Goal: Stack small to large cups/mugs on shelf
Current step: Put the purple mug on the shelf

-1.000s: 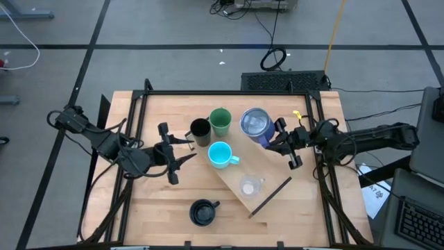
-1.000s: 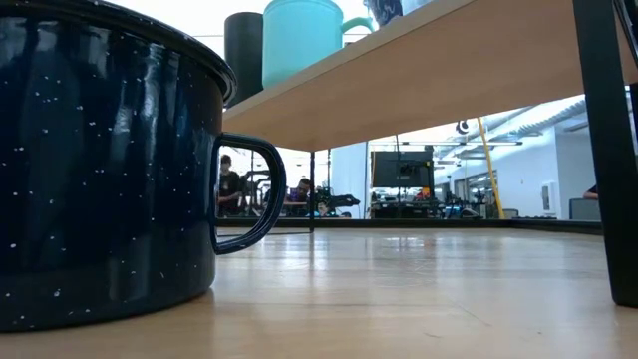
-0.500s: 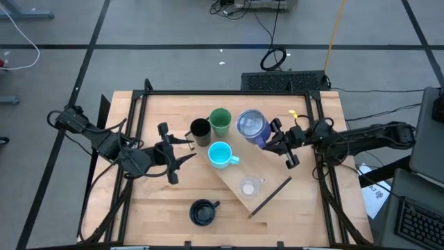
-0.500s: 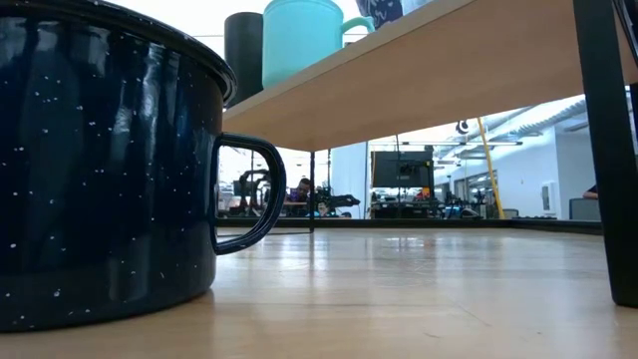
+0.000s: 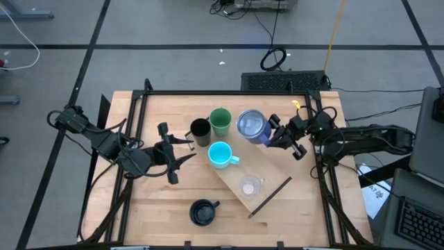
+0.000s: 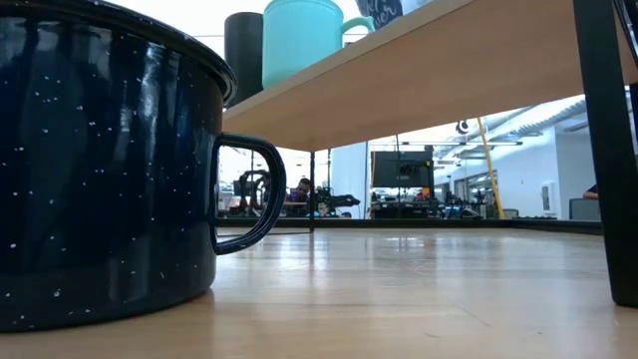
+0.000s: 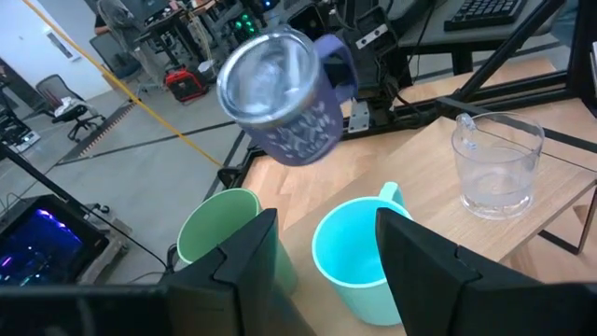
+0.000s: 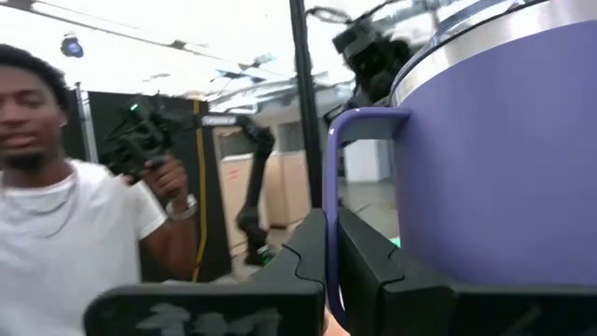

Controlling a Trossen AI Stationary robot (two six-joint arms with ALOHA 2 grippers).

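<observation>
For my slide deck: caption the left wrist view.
Right gripper holds the purple tumbler tilted by its handle above the green cup and cyan mug.

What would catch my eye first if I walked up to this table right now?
Probably the shiny purple tumbler, held tilted in the air by its handle in the right gripper, above the far end of the light-wood shelf that lies slantwise on the table. Next, the bright cyan mug standing on that shelf, with a small clear glass cup nearer its other end. From table height, a speckled dark navy mug fills the foreground.
</observation>
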